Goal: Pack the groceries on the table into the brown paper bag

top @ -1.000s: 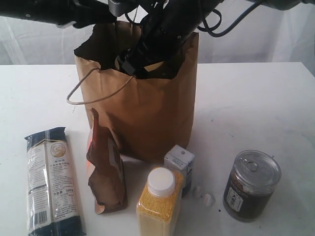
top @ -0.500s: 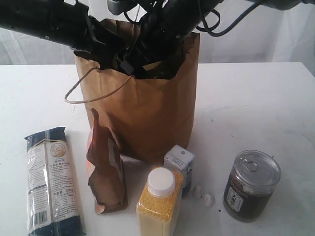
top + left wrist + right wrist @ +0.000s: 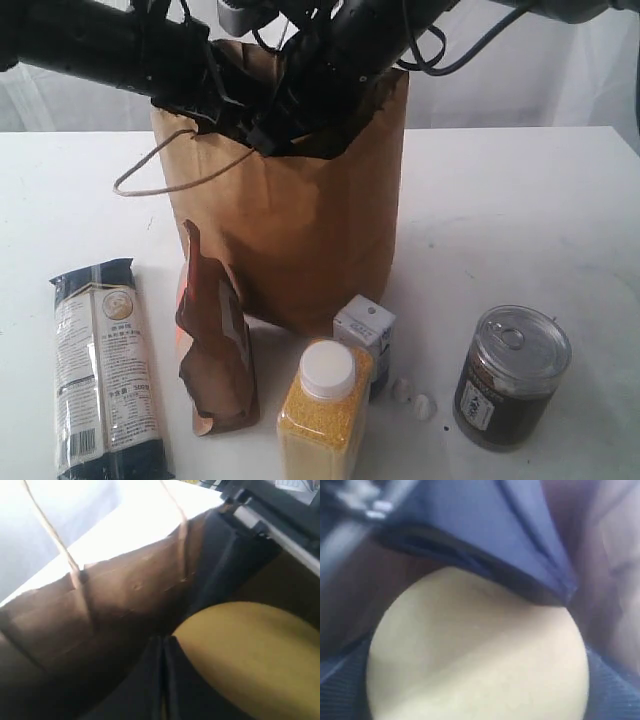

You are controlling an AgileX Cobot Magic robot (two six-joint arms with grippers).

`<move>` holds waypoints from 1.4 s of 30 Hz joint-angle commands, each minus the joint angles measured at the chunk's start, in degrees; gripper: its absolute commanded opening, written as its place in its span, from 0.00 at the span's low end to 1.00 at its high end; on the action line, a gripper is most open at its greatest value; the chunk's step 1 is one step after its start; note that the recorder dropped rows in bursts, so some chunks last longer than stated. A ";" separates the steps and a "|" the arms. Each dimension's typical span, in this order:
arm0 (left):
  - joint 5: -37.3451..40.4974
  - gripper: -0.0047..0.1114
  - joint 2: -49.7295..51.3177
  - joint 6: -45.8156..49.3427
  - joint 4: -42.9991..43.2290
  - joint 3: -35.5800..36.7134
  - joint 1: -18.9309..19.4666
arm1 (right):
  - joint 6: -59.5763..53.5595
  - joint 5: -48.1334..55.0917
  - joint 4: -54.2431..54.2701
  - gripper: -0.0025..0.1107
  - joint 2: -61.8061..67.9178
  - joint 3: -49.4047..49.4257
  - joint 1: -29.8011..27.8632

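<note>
Swung the left arm (image 3: 110, 45) in from the side over the past second, right up to the mouth of the bag (image 3: 300, 230), and nudged the near cord handle (image 3: 165, 172) further out to the left. Otherwise left everything on the table (image 3: 520, 200) in place.

Standing upright mid-table, the bag, mouth open, with the right arm (image 3: 375, 35) reaching down into it from above and behind. Inside, by both wrist views, the jar (image 3: 250, 655), gold lid turned to the cameras, near the bag's paper wall.

Hard by that lid, the right claw (image 3: 270, 125), dark fingers (image 3: 520, 555) at its edge; open, not clamped on the jar. Just beside the jar, the left claw (image 3: 162, 675), its two fingers (image 3: 142, 690) together along a thin seam; cannot tell whether any paper caught between.

Outside, just in front of the bag's left corner, the pouch (image 3: 215, 340), upright and crumpled. Left of that, flat on the table, the noodle packet (image 3: 105, 380). Before the bag's middle, the carton (image 3: 365, 325), partly hidden behind the yellow bottle (image 3: 322, 410) with its white cap, nearest the camera. Beside those, two white crumbs (image 3: 415, 398). Well off to the right, the can (image 3: 512, 375), upright, pull tab on top.
</note>
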 commanded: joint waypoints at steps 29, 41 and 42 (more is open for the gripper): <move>8.53 0.04 2.34 -11.87 13.54 -4.01 -3.98 | -0.74 -4.52 1.83 0.67 -2.13 -0.72 -0.14; 9.97 0.04 0.44 -17.96 21.03 -5.03 -4.29 | 1.21 -4.02 0.53 0.71 -3.66 -0.72 -0.14; 10.79 0.04 0.82 -17.96 21.03 -5.03 -4.29 | 3.34 -4.61 -1.18 0.76 -3.66 -0.72 -0.14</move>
